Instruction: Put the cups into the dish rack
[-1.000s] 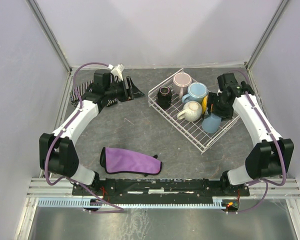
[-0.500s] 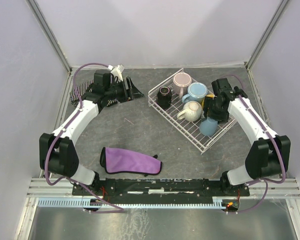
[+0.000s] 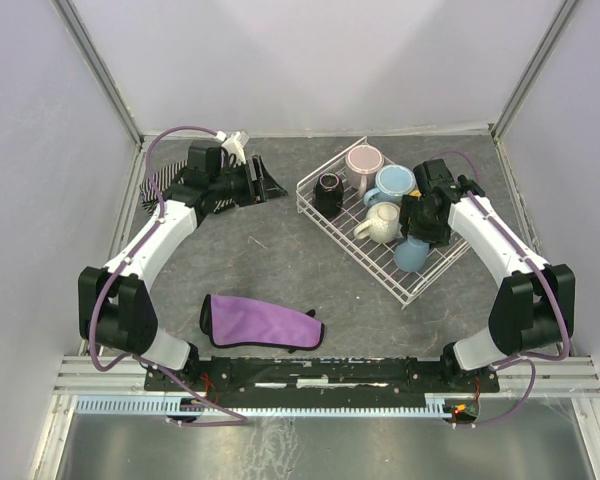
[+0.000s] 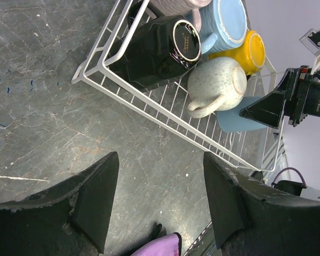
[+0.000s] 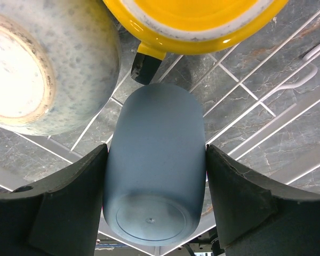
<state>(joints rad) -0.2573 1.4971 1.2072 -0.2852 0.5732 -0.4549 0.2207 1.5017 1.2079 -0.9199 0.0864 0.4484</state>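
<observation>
The white wire dish rack (image 3: 352, 252) stands right of centre. In it are a black cup (image 3: 328, 190), a pale pink mug (image 3: 363, 160), a light blue mug (image 3: 393, 183) and a cream mug (image 3: 380, 222). The yellow mug (image 5: 192, 21) lies behind the cream mug (image 5: 42, 69). My right gripper (image 5: 156, 186) is shut on the dusty-blue handleless cup (image 5: 154, 160), one finger on each side and its base toward the camera, over the rack's near-right wires (image 3: 410, 255). My left gripper (image 3: 265, 183) is open and empty, left of the rack.
A purple cloth (image 3: 260, 322) lies near the front, left of centre, and shows in the left wrist view (image 4: 160, 245). A striped cloth (image 3: 158, 185) lies at the far left under my left arm. Pale walls close in the table on three sides.
My right gripper has moved left and a little nearer with the dusty-blue cup, further in over the rack. The left arm has not moved.
</observation>
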